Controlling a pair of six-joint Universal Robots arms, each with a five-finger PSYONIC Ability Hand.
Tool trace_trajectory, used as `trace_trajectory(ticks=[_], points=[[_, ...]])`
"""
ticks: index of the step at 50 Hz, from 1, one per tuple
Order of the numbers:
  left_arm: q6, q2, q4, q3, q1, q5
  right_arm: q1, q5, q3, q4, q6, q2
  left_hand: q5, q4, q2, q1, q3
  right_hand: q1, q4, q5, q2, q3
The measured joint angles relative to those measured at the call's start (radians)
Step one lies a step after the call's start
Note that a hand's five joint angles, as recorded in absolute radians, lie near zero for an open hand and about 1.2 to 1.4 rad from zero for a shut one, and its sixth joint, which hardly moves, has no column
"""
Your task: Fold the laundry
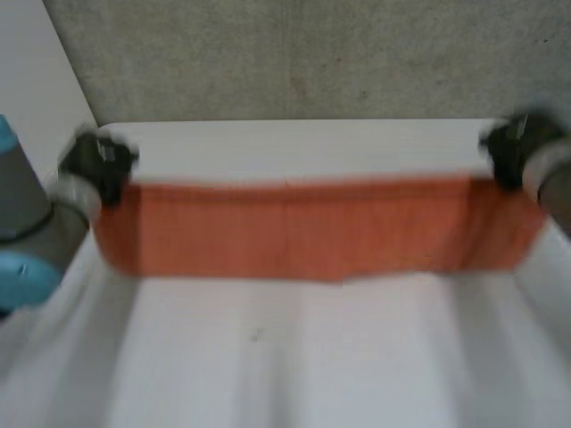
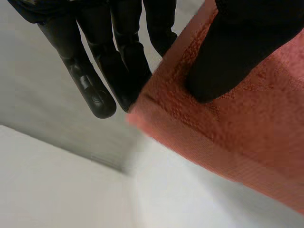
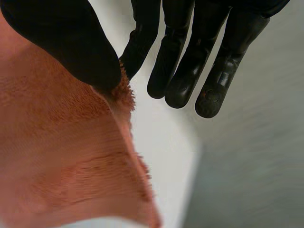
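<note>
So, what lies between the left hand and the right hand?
In the head view the orange towel spans the stretch, pinched at one corner by the left hand and at the other by the right hand.

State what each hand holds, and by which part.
Both pinch the orange towel: left hand at one corner, right hand at the next corner along that edge.

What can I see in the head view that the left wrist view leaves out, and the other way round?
The head view adds the whole orange towel stretched wide between the left robot hand and the right robot hand, over the white table, with a grey wall behind. The left wrist view adds the grip up close: the thumb pressed on the towel's corner, the fingers behind it, and the towel's fuzzy weave. Both share the towel and the left robot hand holding it.
</note>
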Motion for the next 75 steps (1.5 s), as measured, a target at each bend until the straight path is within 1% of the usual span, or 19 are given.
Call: trace_trajectory(ticks=[2,5,6,8,12,17,23,32,37,42,47,48,50,51,53,58,61,67,75], points=[[-0.015,0.02,0.083,0.117,-0.022,-0.013,0.017,0.008,-0.089,-0.102,0.087,-0.033,0.0,0.0,0.0,0.0,0.0,0.0,0.0,0.0,0.0,0.0],[-0.026,0.032,0.122,0.153,-0.03,-0.016,0.021,0.009,-0.107,-0.134,0.113,-0.048,0.0,0.0,0.0,0.0,0.0,0.0,0.0,0.001,0.0,0.0],[-0.065,0.076,0.243,0.228,-0.046,-0.019,0.03,0.008,-0.149,-0.256,0.206,-0.126,0.0,0.0,0.0,0.0,0.0,0.0,0.0,0.002,0.0,0.0],[-0.11,0.116,0.338,0.257,-0.052,-0.018,0.031,0.002,-0.146,-0.321,0.253,-0.184,0.005,0.0,0.0,0.0,0.0,0.0,0.0,0.004,0.0,0.0],[-0.184,0.161,0.396,0.204,-0.04,-0.011,0.03,-0.021,-0.058,-0.339,0.274,-0.228,0.026,0.0,0.0,0.0,0.0,0.0,0.0,0.007,0.0,0.0],[-0.217,0.168,0.383,0.069,-0.019,-0.004,0.027,-0.039,0.081,-0.321,0.259,-0.228,0.026,0.0,0.001,0.0,0.0,0.0,0.0,0.007,0.0,0.0],[-0.221,0.122,0.386,-0.182,0.007,0.03,0.024,-0.053,0.264,-0.308,0.228,-0.168,0.026,0.0,0.001,0.0,0.0,0.0,0.0,0.007,0.0,0.002],[-0.214,-0.019,0.455,-0.405,0.01,0.078,0.026,-0.079,0.357,-0.301,0.196,0.031,0.026,0.0,0.001,0.0,0.001,0.0,0.0,0.007,0.0,0.002],[-0.208,-0.047,0.453,-0.466,0.009,0.076,0.025,-0.078,0.37,-0.279,0.171,0.087,0.025,0.0,0.001,0.0,0.001,0.0,0.0,0.007,0.0,0.002],[-0.181,-0.002,0.382,-0.534,0.011,0.066,0.01,-0.073,0.395,-0.16,0.082,0.055,0.026,0.0,0.001,0.0,0.001,0.0,0.0,0.007,0.0,0.002],[-0.111,0.147,0.155,-0.6,0.036,0.033,-0.04,-0.072,0.462,0.064,-0.098,-0.067,0.026,0.0,0.001,0.0,0.001,0.0,0.0,0.007,0.0,0.002],[-0.088,0.194,0.068,-0.611,0.044,0.023,-0.057,-0.074,0.494,0.132,-0.165,-0.112,0.026,0.0,0.001,0.0,0.001,0.0,0.0,0.007,0.0,0.002],[-0.08,0.212,0.032,-0.615,0.046,0.02,-0.064,-0.075,0.505,0.155,-0.19,-0.129,0.025,0.0,0.001,0.0,0.001,0.0,0.0,0.007,0.0,0.002],[-0.058,0.268,-0.077,-0.618,0.053,0.012,-0.071,-0.076,0.517,0.174,-0.214,-0.145,0.025,0.0,0.001,0.0,0.001,0.0,0.0,0.007,0.0,0.002],[-0.045,0.306,-0.151,-0.613,0.055,0.009,-0.101,-0.084,0.561,0.235,-0.316,-0.204,0.026,0.0,0.001,0.0,0.001,0.0,0.0,0.007,0.0,0.002],[-0.037,0.337,-0.196,-0.584,0.054,0.008,-0.121,-0.095,0.573,0.231,-0.378,-0.234,0.026,0.0,0.001,0.0,0.001,0.0,0.0,0.007,0.0,0.002],[-0.036,0.301,-0.143,-0.534,0.043,0.007,-0.123,-0.099,0.543,0.169,-0.37,-0.205,0.026,0.0,0.001,0.0,0.001,0.0,0.0,0.007,0.0,0.002],[-0.04,0.144,0.015,-0.4,-0.005,0.004,-0.112,-0.091,0.414,0.001,-0.281,-0.043,0.026,0.0,0.001,0.0,0.001,0.0,0.0,0.007,0.0,0.002],[-0.036,-0.194,0.22,-0.087,-0.088,-0.009,-0.045,-0.029,0.155,-0.172,-0.179,0.22,0.036,0.0,0.001,0.0,0.001,0.0,0.0,0.008,0.0,0.002]])
